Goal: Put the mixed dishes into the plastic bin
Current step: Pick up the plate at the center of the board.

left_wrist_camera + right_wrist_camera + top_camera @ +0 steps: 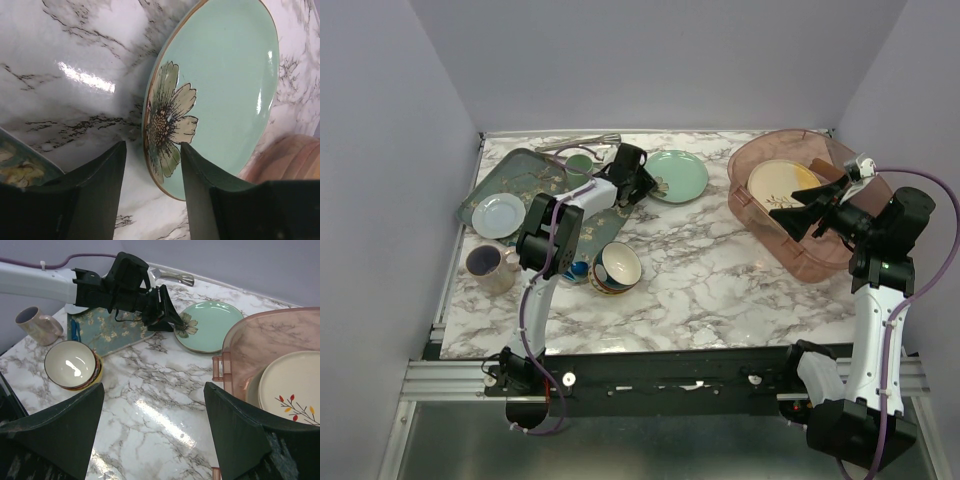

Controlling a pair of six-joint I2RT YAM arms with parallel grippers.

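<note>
Mint plate (220, 90): its near rim lies between the left jaws.
Left jaws: parted, gripping nothing; the nearer arm.
Right jaws: wide, empty, over plastic bin (760, 215).

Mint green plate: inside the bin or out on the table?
Out. The mint green plate lies on the marble table, outside the plastic bin, with the left gripper open around its rim.
</note>
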